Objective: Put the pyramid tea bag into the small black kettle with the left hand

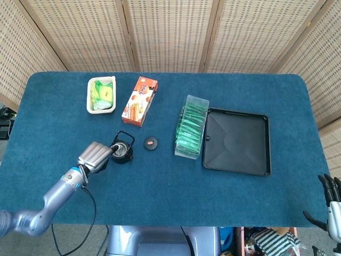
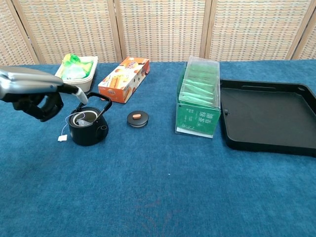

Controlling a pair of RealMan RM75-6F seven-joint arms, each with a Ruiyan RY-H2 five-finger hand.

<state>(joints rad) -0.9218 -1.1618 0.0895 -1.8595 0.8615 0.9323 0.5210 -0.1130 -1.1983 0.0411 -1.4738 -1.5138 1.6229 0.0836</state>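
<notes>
Now the pyramid tea bag (image 2: 85,118) sits inside the small black kettle (image 2: 88,129); my left hand (image 1: 95,156) hovers beside it, fingers curled, holding nothing.

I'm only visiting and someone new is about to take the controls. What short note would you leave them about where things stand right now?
Left hand: beside the small black kettle, on its left; it holds nothing.
Right hand: off the table's right edge, open, idle.
Tea bag: appears to sit inside the open kettle, its string and tag hanging outside onto the cloth.
Kettle lid: lying on the table right of the kettle.
Done: bag looks placed.
Left: draw the left hand away.
</notes>
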